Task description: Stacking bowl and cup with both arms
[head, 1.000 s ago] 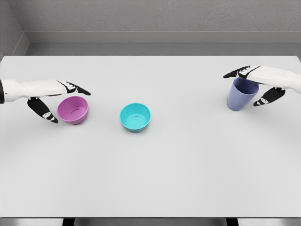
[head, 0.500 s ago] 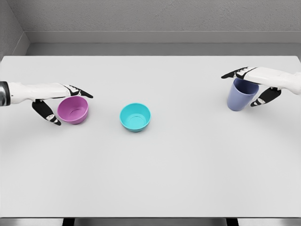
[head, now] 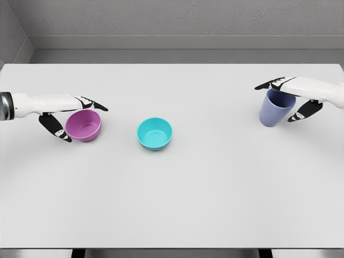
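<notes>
A purple bowl [head: 84, 127] stands on the white table [head: 172, 193] at the left. My left hand [head: 85, 122] straddles it, with the fingers [head: 91, 103] stretched over its far rim and the thumb [head: 56, 128] low at its left side; the hand is open. A teal bowl [head: 155, 133] sits alone in the middle. At the right stands a blue-violet cup [head: 275, 110]. My right hand [head: 274, 102] is open around it, its fingers [head: 271, 84] lying over the far rim and the thumb [head: 302, 110] off the cup's right side.
A grey wall [head: 172, 21] runs behind the table's far edge. The table's front edge [head: 172, 248] lies near the bottom of the head view.
My left hand has crept right, bringing its thumb closer to the purple bowl. The right hand has barely shifted at the cup. Bowls and cup have not moved.
</notes>
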You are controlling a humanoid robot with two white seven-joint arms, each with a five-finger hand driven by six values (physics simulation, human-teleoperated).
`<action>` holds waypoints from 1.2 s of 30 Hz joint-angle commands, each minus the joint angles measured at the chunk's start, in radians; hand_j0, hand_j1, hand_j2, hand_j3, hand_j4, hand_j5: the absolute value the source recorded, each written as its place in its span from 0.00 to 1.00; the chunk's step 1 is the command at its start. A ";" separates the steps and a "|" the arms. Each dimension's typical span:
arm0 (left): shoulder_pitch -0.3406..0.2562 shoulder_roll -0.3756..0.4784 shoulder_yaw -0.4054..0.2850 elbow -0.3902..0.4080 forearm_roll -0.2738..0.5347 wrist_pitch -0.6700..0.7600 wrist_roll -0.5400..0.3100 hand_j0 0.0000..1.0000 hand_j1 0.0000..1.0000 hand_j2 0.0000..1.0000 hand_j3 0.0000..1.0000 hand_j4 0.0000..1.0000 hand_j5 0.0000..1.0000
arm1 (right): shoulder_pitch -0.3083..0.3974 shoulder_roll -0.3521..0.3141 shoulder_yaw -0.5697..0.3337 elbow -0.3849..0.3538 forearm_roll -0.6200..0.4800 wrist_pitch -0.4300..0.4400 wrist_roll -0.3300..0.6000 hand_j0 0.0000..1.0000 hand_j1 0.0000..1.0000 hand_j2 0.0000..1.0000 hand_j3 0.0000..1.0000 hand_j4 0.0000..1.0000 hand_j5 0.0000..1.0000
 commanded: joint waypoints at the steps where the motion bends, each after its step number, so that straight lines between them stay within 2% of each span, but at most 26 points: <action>1: 0.000 -0.004 0.001 0.007 0.005 0.002 -0.001 1.00 1.00 1.00 1.00 1.00 1.00 | 0.000 -0.001 0.000 0.002 -0.006 0.002 0.000 1.00 1.00 1.00 1.00 1.00 1.00; 10: 0.000 -0.023 0.001 0.035 -0.013 0.002 -0.001 1.00 1.00 1.00 1.00 1.00 1.00 | -0.008 0.025 0.000 0.028 -0.006 0.002 0.006 1.00 1.00 1.00 1.00 1.00 1.00; 36: 0.000 -0.037 -0.015 0.050 -0.016 0.002 0.000 1.00 1.00 1.00 1.00 1.00 1.00 | -0.017 0.037 0.010 0.049 -0.006 0.002 0.026 1.00 1.00 1.00 1.00 1.00 1.00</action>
